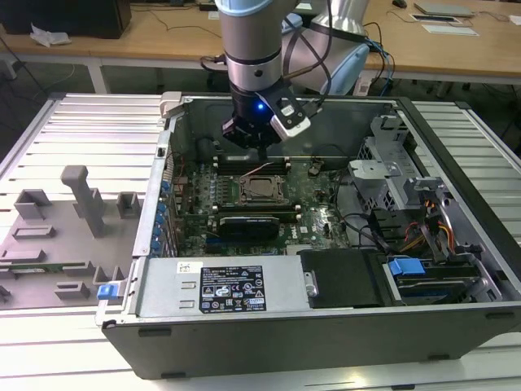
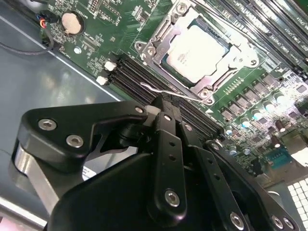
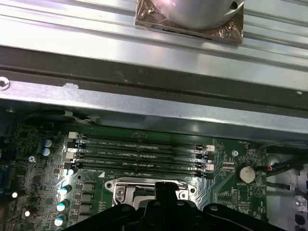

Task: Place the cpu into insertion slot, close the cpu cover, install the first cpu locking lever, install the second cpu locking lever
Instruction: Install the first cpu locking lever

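Gripper [image 2: 161, 102] closed tight, holding nothing, beside wire locking lever [image 2: 169, 91] in second wrist view, cpu [image 2: 199, 50] seated under flat-lying cpu cover [image 2: 159, 45], probably light, stiff, fragile, edge-hold only; exterior view, insertion slot [image 1: 262, 189] inside open case [image 1: 326, 342]; first wrist view, memory slots [image 3: 139, 154] ahead.

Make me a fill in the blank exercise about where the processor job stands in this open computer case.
The cpu sits in the ____.
The cpu cover is already ____ over the chip.
The gripper hangs with its fingers ____ by the memory slots.
Missing words: insertion slot; closed; shut.
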{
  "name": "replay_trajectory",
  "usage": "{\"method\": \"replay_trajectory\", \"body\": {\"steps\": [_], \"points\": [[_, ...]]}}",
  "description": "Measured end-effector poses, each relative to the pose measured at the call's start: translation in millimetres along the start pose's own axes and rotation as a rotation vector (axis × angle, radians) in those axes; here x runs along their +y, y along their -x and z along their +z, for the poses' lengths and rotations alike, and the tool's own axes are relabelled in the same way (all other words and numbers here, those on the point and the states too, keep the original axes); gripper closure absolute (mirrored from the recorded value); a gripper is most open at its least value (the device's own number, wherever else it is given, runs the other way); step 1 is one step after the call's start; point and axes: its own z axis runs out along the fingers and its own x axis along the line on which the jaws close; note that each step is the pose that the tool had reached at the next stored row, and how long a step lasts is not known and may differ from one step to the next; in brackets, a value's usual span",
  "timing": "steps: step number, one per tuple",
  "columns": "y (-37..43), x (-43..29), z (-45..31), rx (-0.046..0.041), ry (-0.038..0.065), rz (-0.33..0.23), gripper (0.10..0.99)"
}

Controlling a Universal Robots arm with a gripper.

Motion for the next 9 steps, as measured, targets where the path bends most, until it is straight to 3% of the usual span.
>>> {"method": "replay_trajectory", "body": {"steps": [1,3,9], "points": [[-0.3,-0.1,0.6,-0.0005,0.003,0.001,0.980],[-1.0,-0.5,3.2,-0.0038,0.023,0.003,0.980],[-3.0,-3.3,14.9,-0.0046,0.030,0.004,0.980]]}}
